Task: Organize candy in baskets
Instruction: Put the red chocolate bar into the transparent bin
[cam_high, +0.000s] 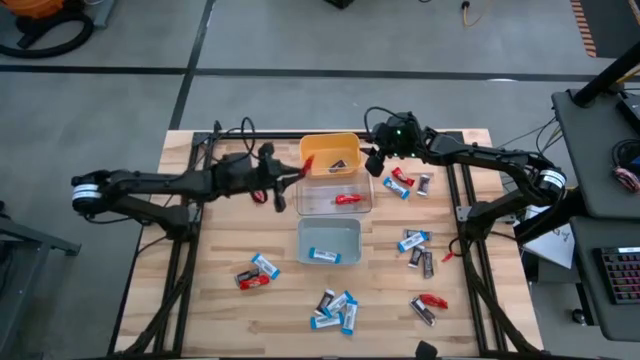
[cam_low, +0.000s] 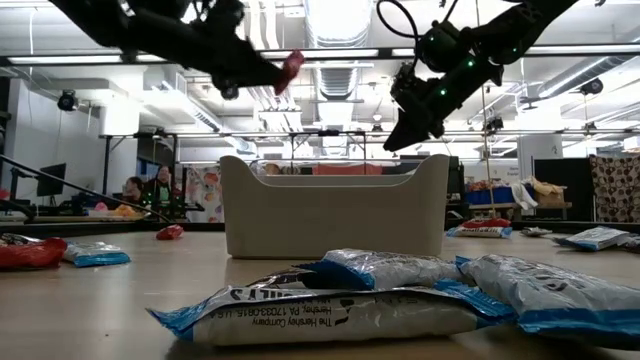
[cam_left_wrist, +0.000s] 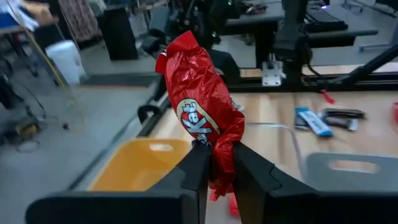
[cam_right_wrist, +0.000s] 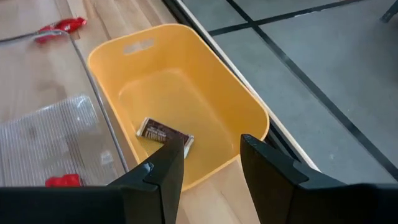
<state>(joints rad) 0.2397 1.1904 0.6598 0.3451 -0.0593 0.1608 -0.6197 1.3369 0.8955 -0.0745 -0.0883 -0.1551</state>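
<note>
Grey workshop floor surrounds the wooden desk (cam_high: 230, 310), where candy (cam_high: 334, 309) lies scattered around the baskets (cam_high: 329, 242) at frame centre. The wrist views show the left end effector (cam_left_wrist: 214, 163) clenched on a red bar (cam_left_wrist: 200, 112), and the right end effector (cam_right_wrist: 211, 152) released above a dark bar (cam_right_wrist: 165, 135) in the yellow basket (cam_right_wrist: 230, 99).

Left end effector (cam_left_wrist: 216, 163) raised above table, fingers pinched closed on a held item, arm stretched inward. Right end effector (cam_right_wrist: 211, 163) raised opposite, fingers parted, nothing between them, wrist angled down.
</note>
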